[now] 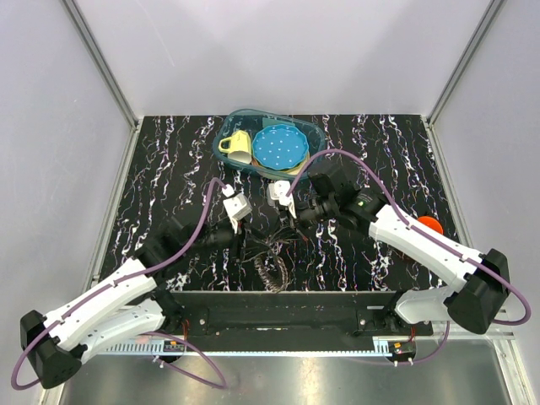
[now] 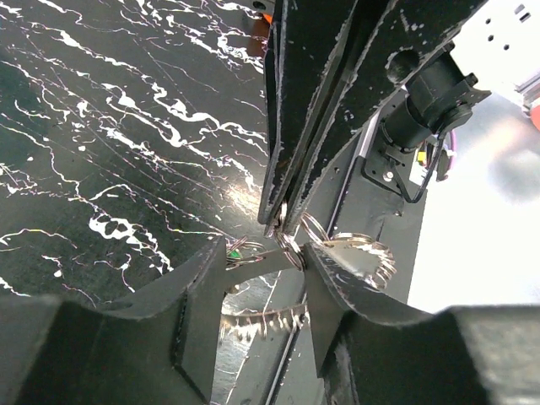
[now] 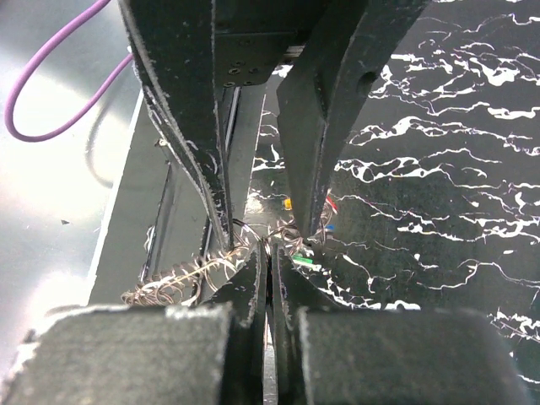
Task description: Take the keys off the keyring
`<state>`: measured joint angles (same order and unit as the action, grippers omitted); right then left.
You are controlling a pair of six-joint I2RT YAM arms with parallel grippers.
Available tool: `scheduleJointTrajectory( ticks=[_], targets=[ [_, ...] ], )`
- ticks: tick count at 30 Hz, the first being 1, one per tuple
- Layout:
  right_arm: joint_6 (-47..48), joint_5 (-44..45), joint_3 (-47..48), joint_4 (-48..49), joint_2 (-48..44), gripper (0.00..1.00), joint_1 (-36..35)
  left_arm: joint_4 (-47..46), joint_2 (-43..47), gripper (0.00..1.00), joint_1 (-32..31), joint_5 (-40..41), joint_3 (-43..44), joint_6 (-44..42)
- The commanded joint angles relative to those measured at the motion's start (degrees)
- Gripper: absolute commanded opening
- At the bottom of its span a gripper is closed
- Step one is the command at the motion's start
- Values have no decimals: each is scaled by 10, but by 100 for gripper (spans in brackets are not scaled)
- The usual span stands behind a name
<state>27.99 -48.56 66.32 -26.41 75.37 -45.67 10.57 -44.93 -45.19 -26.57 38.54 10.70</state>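
The keyring (image 2: pixel 291 251) hangs between both grippers above the black marbled table (image 1: pixel 169 169). Its speckled fob (image 1: pixel 270 272) dangles below and also shows in the right wrist view (image 3: pixel 173 283). My right gripper (image 3: pixel 270 253) is shut on the ring; in the top view it (image 1: pixel 285 229) meets my left gripper (image 1: pixel 257 239). My left gripper (image 2: pixel 263 266) has its jaws apart, with a flat key blade (image 2: pixel 261 261) spanning from one fingertip to the other. A green key head (image 2: pixel 237 250) sits at its left finger. Green (image 3: pixel 305 262), red (image 3: pixel 330 204), yellow (image 3: pixel 287 204) and blue (image 3: pixel 328 226) key heads cluster by the ring.
A teal bin (image 1: pixel 314 135) at the back centre holds a yellow cup (image 1: pixel 236 145) and a blue dotted plate (image 1: pixel 280 145). An orange object (image 1: pixel 430 224) lies behind the right arm. The metal rail (image 1: pixel 278 316) runs along the table's near edge.
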Motion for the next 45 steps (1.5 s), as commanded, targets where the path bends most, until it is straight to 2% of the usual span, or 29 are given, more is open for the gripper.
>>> scheduleJointTrajectory(
  ticks=[1, 8, 9, 10, 14, 20, 27, 31, 38, 42, 45],
  targets=[
    [-14, -2, 26, 31, -6, 0, 4, -33, -10, 40, -8, 40, 27, 0],
    [-20, -6, 20, 34, -3, 0, 3, -31, -6, 16, -10, 60, 23, -2],
    [-21, -7, 21, 34, -2, 0, 3, -30, -8, 5, -9, 58, 24, -2],
    [-27, -9, 21, 36, -1, 0, 3, -27, -10, 0, -9, 57, 26, -2],
    [-63, -6, 20, 49, -1, 0, 3, -28, -7, 0, -10, 67, 17, 2],
    [-137, 7, -13, 93, -7, 1, 3, -65, 50, 0, -9, 127, -27, 13],
    [-237, -8, -55, 166, -6, 2, 3, -69, 63, 0, -9, 154, -35, 22],
    [-259, -9, -68, 172, -1, 4, 4, -71, 80, 0, -10, 170, -38, 22],
    [-276, -18, -74, 183, 8, 14, 4, -77, 99, 0, -9, 188, -44, 22],
    [-276, -20, -79, 185, 7, 13, 3, -74, 104, 0, -9, 187, -43, 20],
    [-290, -15, -82, 188, 7, 3, 4, -75, 108, 0, -9, 187, -44, 19]
  ],
)
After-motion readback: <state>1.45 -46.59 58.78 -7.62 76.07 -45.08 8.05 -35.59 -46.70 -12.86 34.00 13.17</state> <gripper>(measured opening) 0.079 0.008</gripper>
